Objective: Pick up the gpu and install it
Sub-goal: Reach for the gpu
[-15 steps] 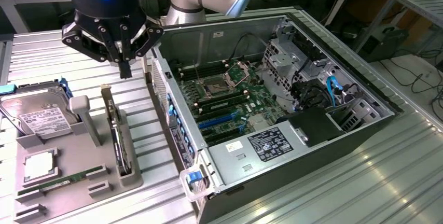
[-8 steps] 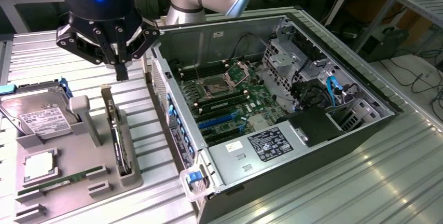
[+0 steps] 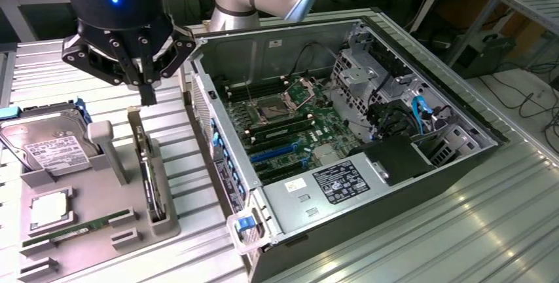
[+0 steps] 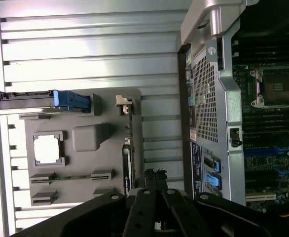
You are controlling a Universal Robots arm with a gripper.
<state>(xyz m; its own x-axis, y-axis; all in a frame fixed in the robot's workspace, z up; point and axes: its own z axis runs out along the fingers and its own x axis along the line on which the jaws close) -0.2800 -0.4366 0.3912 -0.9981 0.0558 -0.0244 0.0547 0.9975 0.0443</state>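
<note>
Fingers (image 3: 148, 92): pressed together and gripping nothing; the gripper (image 3: 146, 97) points straight down, above and to one side of the gpu's upper edge near its bracket end
Gpu (image 3: 153, 185): standing on edge in a narrow slot of the grey tray (image 3: 122, 194), on the ribbed table (image 3: 489, 230), just beside the open computer case (image 3: 262, 54); not yet lifted
Wrist view: the gripper (image 4: 154, 178) hangs to the right of the card (image 4: 127, 163), seen edge-on as a thin dark strip
Handling: probably light and stiff, yet fragile (fan and board parts would not take a squeeze); the thin edge offers little purchase, so it could tilt or slip
Hold: likely across the card's thickness at the upper edge, toward the middle so it hangs level
</note>
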